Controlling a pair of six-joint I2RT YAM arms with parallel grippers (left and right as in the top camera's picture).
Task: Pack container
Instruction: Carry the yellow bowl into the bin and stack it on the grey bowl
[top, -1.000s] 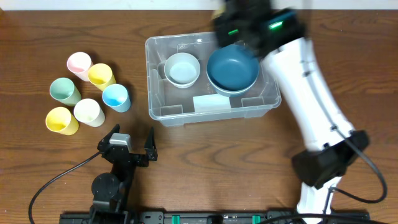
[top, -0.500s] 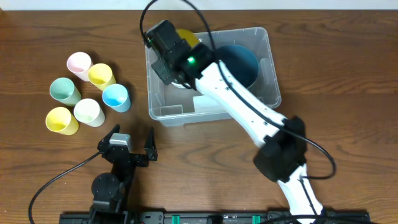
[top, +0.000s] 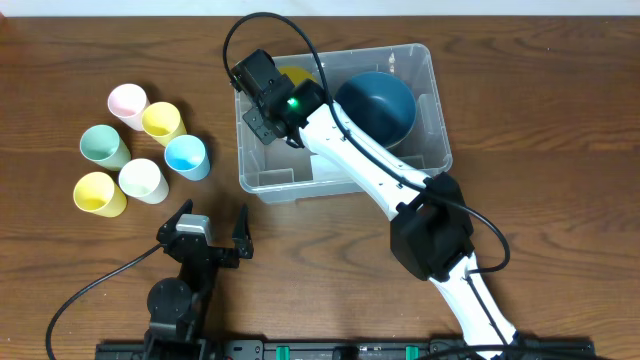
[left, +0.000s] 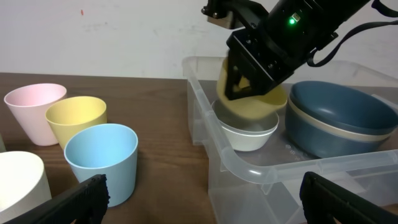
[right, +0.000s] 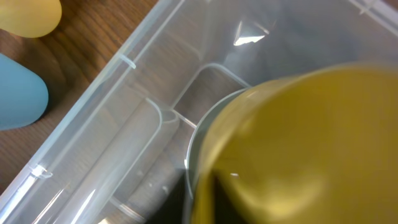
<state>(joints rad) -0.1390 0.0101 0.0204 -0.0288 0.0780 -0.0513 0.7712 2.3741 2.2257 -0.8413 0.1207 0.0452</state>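
Holding yellow bowl (left: 256, 102) by rim: R gripper (left: 245, 84), jaws just starting to open, bowl tilted just above white bowl (left: 249, 134) in left part of container (top: 262, 180). Container sits mid-table w/ dark blue bowl (top: 375, 105) inside, right of white one. L gripper (top: 212, 228) at near edge, jaws apart, holding nothing. Six cups (top: 186, 156) grouped left of container

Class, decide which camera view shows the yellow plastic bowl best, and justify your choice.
The left wrist view: the yellow plastic bowl appears tilted over a white bowl inside the clear plastic container. Overhead, the right arm hides all but a yellow sliver. The right wrist view fills with a blurred close-up.
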